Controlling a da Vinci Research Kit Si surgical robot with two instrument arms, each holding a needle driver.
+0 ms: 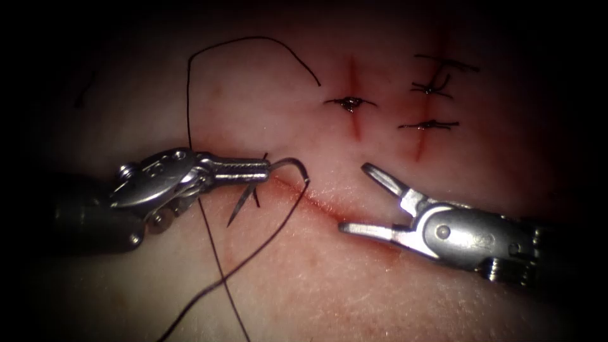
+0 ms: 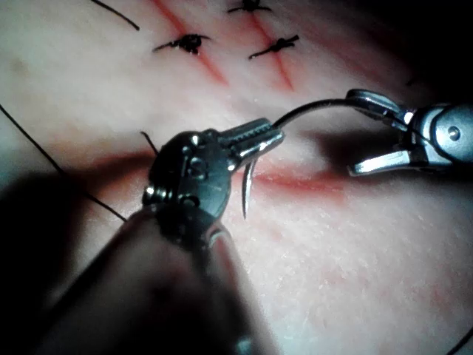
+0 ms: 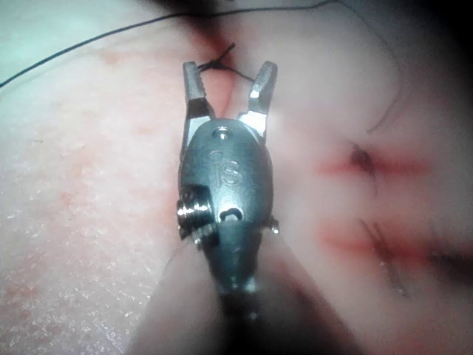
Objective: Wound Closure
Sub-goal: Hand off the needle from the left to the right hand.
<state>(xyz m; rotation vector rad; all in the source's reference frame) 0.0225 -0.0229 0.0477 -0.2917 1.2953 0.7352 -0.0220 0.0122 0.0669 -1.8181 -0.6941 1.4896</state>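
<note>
The left tool comes in from the left of the endoscope view, and its jaws are pressed together on the needle. It holds the needle near the middle of the curve. One end of the needle bends over to the right and comes down at the cut, and the thread starts from that end. The sharp end points down and left, below the jaws, and sits free above the tissue. I cannot tell if the other end goes into the tissue or just touches it. The thread runs down to the lower left of the frame, and another long piece loops up high in the upper left. The right tool comes in from the lower right. Its jaws are wide apart and hold nothing. It sits just to the right of the needle, over the cut. In the upper right of the frame there are three stitches with knots across two other red cuts. In the right wrist view the right tool has small raised marks on its round metal part, but I cannot read them for sure. In the left wrist view the left tool grips the needle, which arcs over toward the open right tool.
</note>
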